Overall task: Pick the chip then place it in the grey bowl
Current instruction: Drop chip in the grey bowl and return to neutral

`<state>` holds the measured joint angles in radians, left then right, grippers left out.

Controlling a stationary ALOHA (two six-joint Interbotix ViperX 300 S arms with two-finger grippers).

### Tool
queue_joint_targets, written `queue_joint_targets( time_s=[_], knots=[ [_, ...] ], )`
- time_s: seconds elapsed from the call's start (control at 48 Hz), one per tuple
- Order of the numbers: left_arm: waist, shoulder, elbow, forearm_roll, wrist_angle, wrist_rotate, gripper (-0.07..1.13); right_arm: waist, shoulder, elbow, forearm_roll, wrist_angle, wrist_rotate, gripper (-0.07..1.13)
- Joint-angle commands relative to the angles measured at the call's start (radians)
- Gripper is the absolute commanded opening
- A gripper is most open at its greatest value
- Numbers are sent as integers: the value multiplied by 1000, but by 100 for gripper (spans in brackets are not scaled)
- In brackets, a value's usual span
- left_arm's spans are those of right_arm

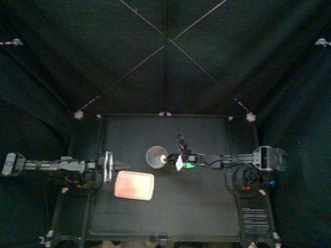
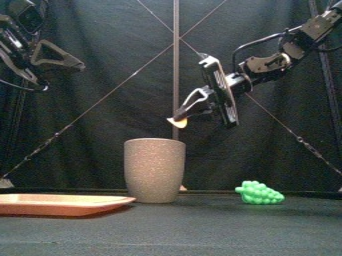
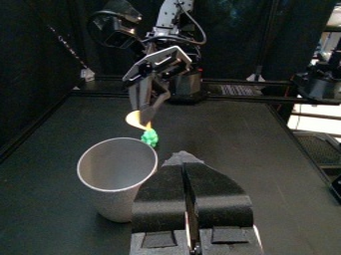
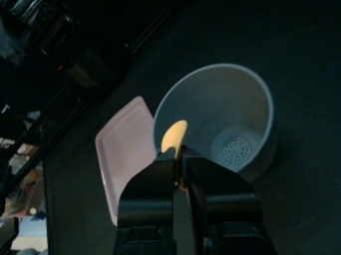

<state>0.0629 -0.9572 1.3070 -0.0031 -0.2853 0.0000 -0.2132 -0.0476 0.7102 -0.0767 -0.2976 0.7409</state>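
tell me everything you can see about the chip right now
The chip is a small, thin oval, pale yellow to orange, and looks like a toy. It is gripped at one end by the right gripper, whose jaws are shut on it, with the rest sticking out past their tips. It hangs in the air above the open mouth of the tall grey speckled cup, clear of the rim. Only the jaws touch it.

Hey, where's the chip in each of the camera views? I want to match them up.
Top view: the chip, a pale speck by the grey cup, at its front right.
Front view: centre, held by the right gripper above the cup.
Left wrist view: beyond the cup, above its rim.
Right wrist view: at the jaw tips.
Shared landmark: the grey cup.
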Motion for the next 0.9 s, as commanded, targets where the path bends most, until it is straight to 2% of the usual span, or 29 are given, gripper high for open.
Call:
queue_joint_targets(
  time_s=[0.021,0.333,0.604,0.896],
  knots=[
    [2,5,-21,0,-6,-2,1,-14,14,-34,-8,-52,-2,42],
    [18,5,-23,-9,-8,0,1,-26,46,-51,-18,-78,-6,76],
    [26,5,-25,-15,-8,0,1,-26,-15,-21,-94,-152,-9,77],
    [31,5,-26,-15,-9,2,1,-35,-189,149,-225,-267,-12,77]
  ],
)
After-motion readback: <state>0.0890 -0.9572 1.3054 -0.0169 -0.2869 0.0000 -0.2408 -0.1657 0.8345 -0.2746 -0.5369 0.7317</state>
